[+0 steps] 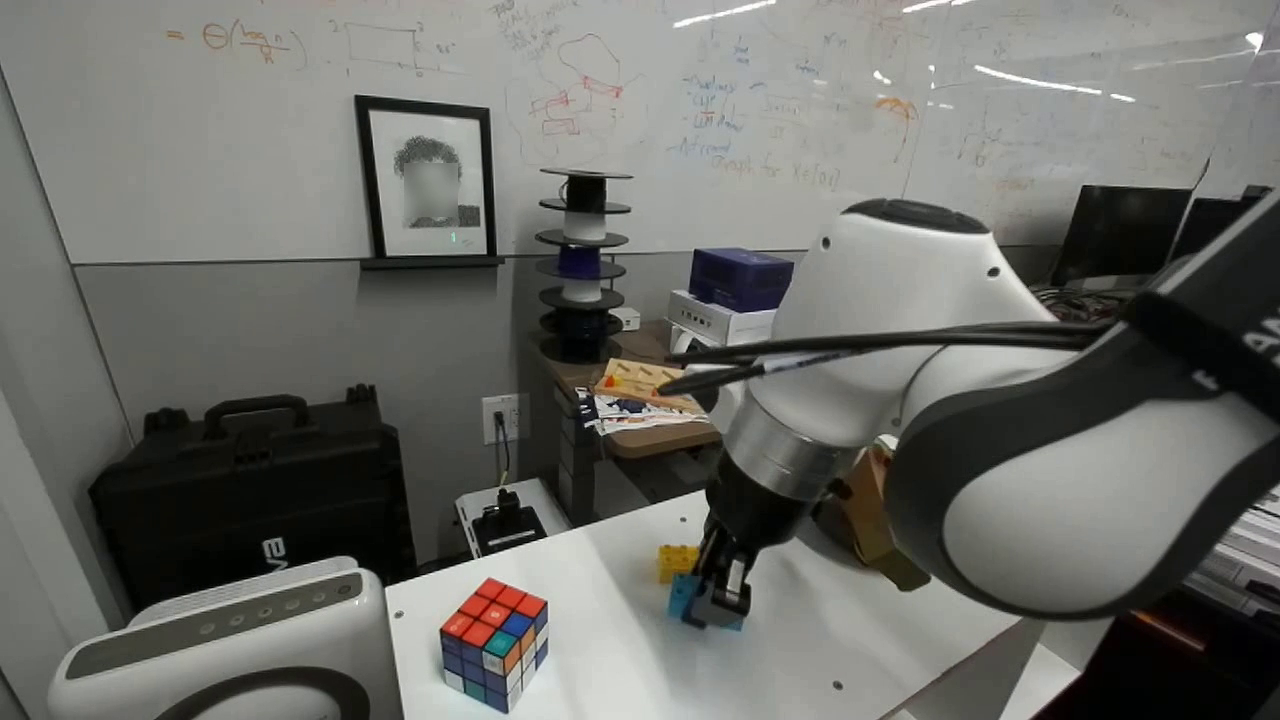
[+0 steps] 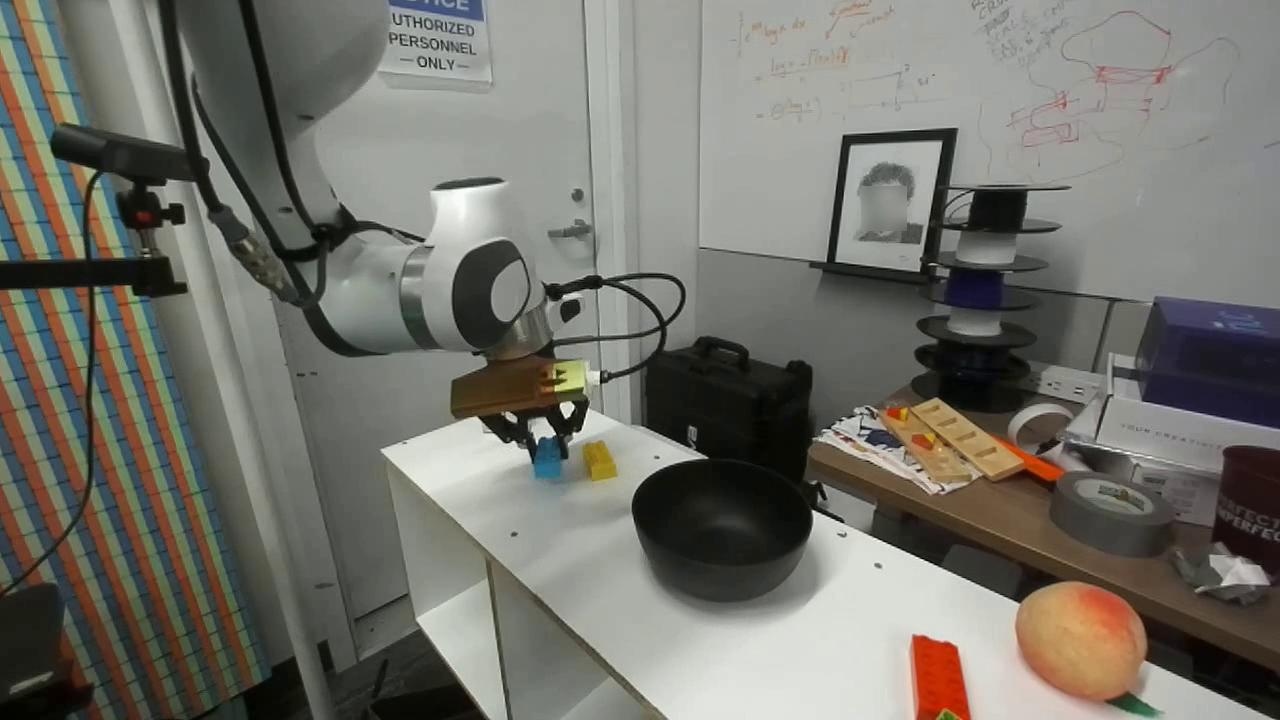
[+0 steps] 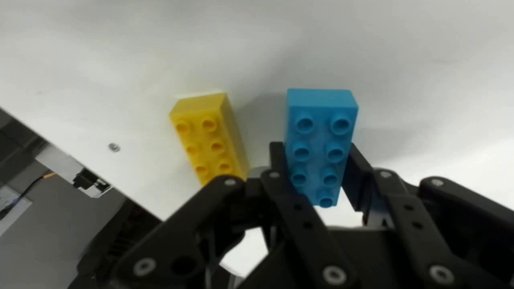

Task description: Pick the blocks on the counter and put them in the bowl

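My gripper (image 3: 315,160) has its fingers against both long sides of the blue block (image 3: 321,120). The blue block looks larger than the yellow one and seems slightly above the white counter (image 3: 100,68). The yellow block (image 3: 209,136) lies just beside it on the counter. In an exterior view the gripper (image 2: 548,450), blue block (image 2: 547,462) and yellow block (image 2: 599,461) are near the far end. The black bowl (image 2: 720,575) stands mid-counter, and the red block (image 2: 937,675) lies nearer the camera. The green block is not clearly seen; a small green patch shows at the red block's lower end.
A puzzle cube (image 1: 494,645) stands on the counter. A peach-like orange ball (image 2: 1080,640) lies beside the red block. A white device (image 1: 230,640) stands at the counter's end. A brown desk (image 2: 960,510) with boxes and tape runs alongside.
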Robot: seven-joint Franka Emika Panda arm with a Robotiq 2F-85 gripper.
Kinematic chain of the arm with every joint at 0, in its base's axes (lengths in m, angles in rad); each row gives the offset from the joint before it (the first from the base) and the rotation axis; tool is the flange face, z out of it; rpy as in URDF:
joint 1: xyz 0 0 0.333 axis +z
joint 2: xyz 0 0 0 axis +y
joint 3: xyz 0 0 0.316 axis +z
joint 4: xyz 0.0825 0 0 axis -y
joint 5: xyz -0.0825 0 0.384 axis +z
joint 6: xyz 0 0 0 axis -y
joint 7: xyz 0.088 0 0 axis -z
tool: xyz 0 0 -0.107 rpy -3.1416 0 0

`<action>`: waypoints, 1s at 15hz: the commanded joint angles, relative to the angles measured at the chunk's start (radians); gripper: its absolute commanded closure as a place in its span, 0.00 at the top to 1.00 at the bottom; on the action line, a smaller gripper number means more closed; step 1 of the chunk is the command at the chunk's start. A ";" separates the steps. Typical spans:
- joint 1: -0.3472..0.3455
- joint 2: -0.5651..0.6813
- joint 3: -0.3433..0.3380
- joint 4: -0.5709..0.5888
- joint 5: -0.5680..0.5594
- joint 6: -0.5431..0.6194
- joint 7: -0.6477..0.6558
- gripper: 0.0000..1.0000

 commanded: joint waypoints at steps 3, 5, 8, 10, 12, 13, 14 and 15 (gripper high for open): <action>0.010 -0.280 -0.037 -0.177 0.131 0.108 0.133 0.12; 0.022 -0.376 -0.085 -0.220 0.157 0.135 0.175 0.12; 0.039 -0.454 -0.200 -0.236 0.123 0.159 0.273 0.12; 0.064 -0.455 -0.318 -0.218 0.087 0.163 0.342 0.12; 0.108 -0.423 -0.451 -0.184 0.042 0.145 0.433 0.12; 0.124 -0.399 -0.501 -0.169 0.030 0.126 0.472 0.12; 0.140 -0.380 -0.543 -0.160 0.021 0.117 0.508 0.12; 0.146 -0.362 -0.564 -0.156 0.027 0.105 0.529 0.12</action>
